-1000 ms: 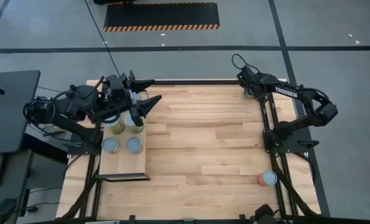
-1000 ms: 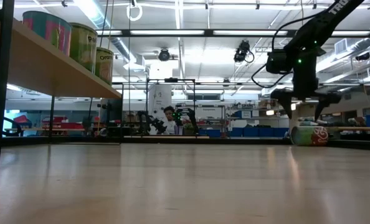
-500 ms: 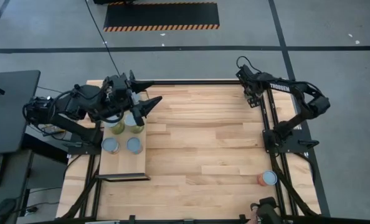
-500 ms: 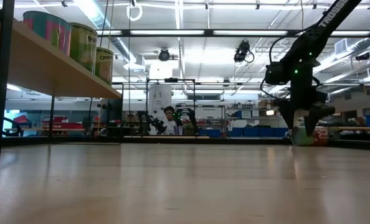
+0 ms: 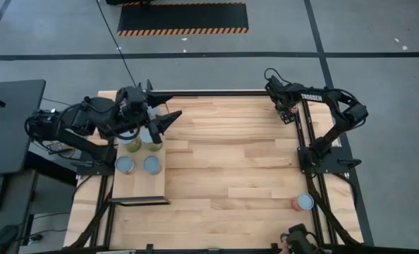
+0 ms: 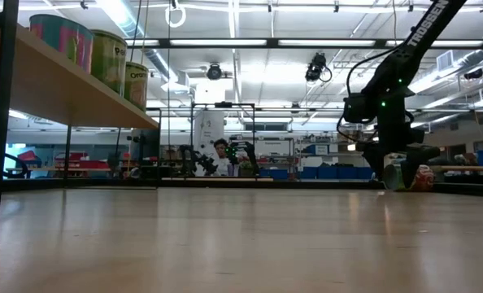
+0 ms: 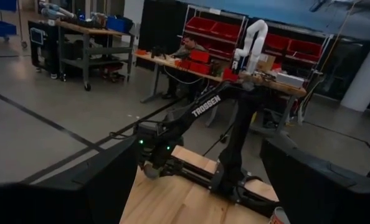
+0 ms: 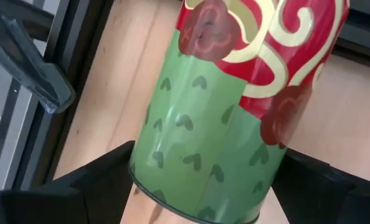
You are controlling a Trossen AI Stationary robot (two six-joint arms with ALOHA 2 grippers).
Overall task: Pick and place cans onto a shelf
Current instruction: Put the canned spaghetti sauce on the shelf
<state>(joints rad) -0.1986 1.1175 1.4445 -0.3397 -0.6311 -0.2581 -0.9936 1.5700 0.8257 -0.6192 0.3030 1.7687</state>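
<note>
Grey concrete floor with dark tape lines surrounds the plank-wood table in the high view. Shelf lies along the table's left edge; at least five cans on it: two silver-topped ones side by side, two olive ones just beyond and another past them, partly under the left arm. Left hand hangs over the shelf's far end, fingers apart, nothing between them. Right hand sits at the far right corner of the table. Orange-red can stands alone near the right edge, well apart from both hands.

Low view: shelf seen from beneath at upper left, cans in a row on top. Right hand low at the table, fingers down either side of a green-and-red can.

Left wrist view: dark fingers spread wide; right arm across the table; a person seated at a bench far behind.

Right wrist view: green-and-red can on its side, filling the frame between the spread fingers; contact with it cannot be told.
</note>
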